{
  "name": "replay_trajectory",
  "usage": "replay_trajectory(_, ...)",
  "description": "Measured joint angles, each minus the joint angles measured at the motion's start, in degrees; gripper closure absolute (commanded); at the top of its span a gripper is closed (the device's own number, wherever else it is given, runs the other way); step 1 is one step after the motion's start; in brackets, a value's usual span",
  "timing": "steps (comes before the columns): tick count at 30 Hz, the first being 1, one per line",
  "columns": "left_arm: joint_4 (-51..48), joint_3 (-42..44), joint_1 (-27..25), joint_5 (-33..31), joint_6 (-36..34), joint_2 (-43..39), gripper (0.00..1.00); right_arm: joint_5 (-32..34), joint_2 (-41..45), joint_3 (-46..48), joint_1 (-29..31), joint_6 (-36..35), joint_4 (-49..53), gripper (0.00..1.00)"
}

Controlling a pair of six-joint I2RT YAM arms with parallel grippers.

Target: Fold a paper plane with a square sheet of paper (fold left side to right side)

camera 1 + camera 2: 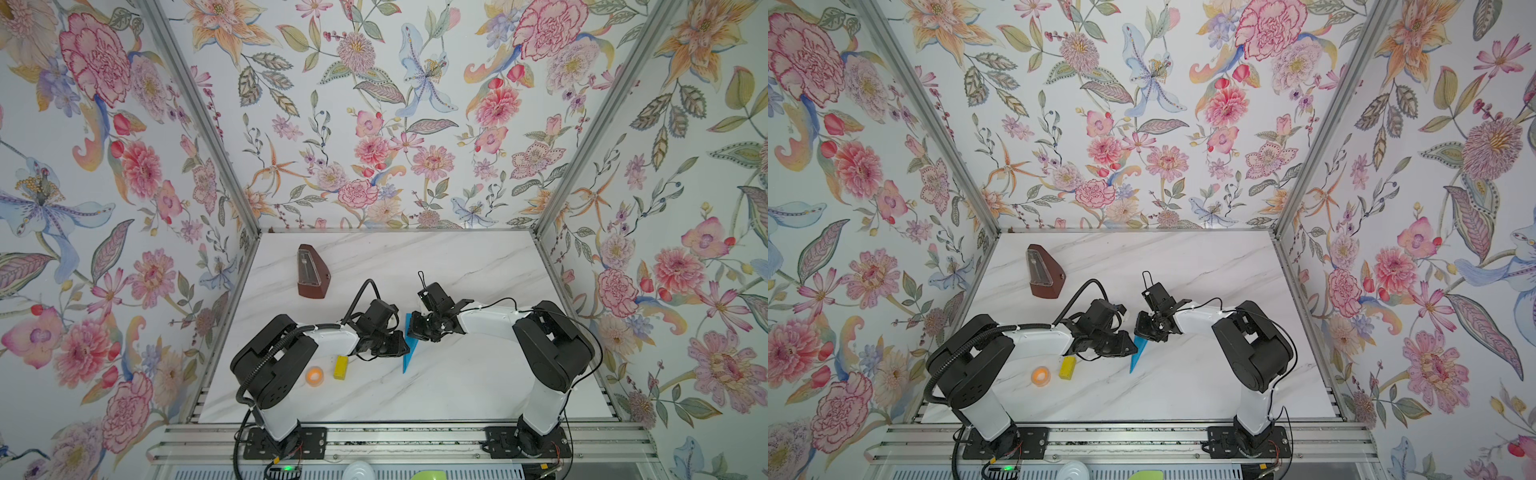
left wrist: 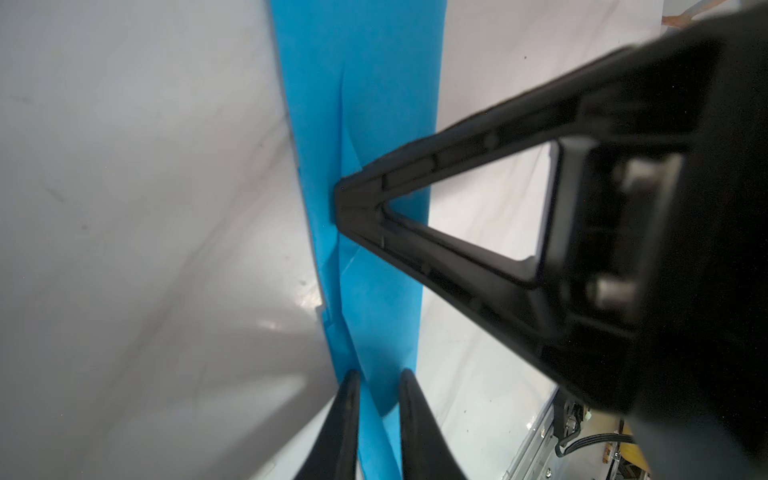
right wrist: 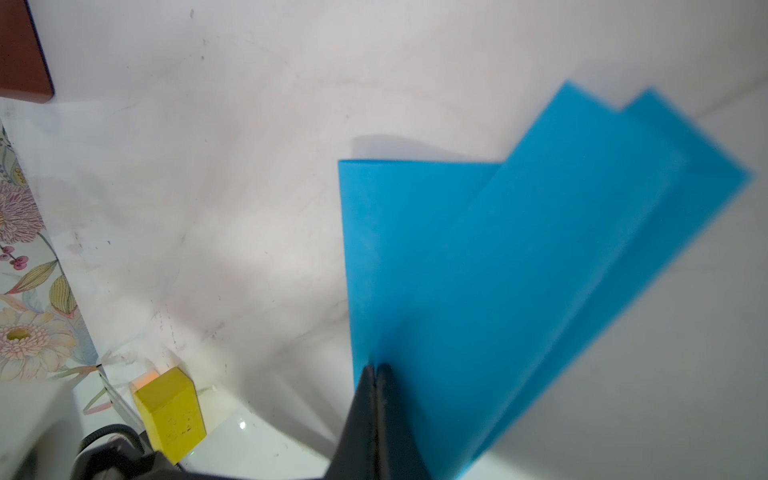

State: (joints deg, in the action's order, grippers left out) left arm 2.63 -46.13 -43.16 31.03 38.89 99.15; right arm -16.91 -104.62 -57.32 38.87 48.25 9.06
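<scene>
Paper plane: the paper plane (image 1: 409,352) lies at mid-table as a narrow, bright blue dart. Its point faces the robot's bases, and both top views (image 1: 1137,355) show its wide end tucked between the two claws.
Folds done: the paper is a dart, not a square. The right wrist view shows layered flaps (image 3: 519,270) fanning out from one crease. I judge that the halving, the nose folds and at least a first wing crease are made.
Folds left: the flaps fan unevenly, so the wing creases probably need matching and pressing flat. The dart is not yet lying free of the claws.
Right gripper: the right gripper (image 3: 374,368) has its jaws pressed together. It appears to be clamped on the plane's central fold.
Left gripper: the left gripper (image 2: 376,378) has its fingers a narrow gap apart. They straddle a strip of the paper, and no pinch is visible.
Table: the white marbled table (image 1: 457,386) holds the work.
Bystanders: a yellow block (image 1: 340,367) and an orange tape roll (image 1: 314,375) sit by the left arm, apart from the paper. A brown metronome (image 1: 311,272) stands towards the back wall.
</scene>
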Motion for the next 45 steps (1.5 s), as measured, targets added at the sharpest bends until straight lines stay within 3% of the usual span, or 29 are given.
replay_trajectory(10,0.0,0.0,0.0,-0.98,-0.07,0.39,1.0,0.09,0.0,0.07,-0.07,0.02,-0.35,1.0)
replay_trajectory(26,-0.39,-0.02,0.0,-2.97,-0.7,0.9,1.0,0.28,0.04,0.11,-0.33,0.0,-0.35,1.0)
replay_trajectory(37,-0.46,-0.55,0.0,-2.95,-2.38,1.38,1.0,0.92,4.79,-0.31,-0.33,-0.33,2.29,0.84)
replay_trajectory(45,-0.44,-0.85,0.0,-2.95,-2.64,1.66,1.0,0.92,7.02,0.11,-0.33,-0.74,3.56,0.88)
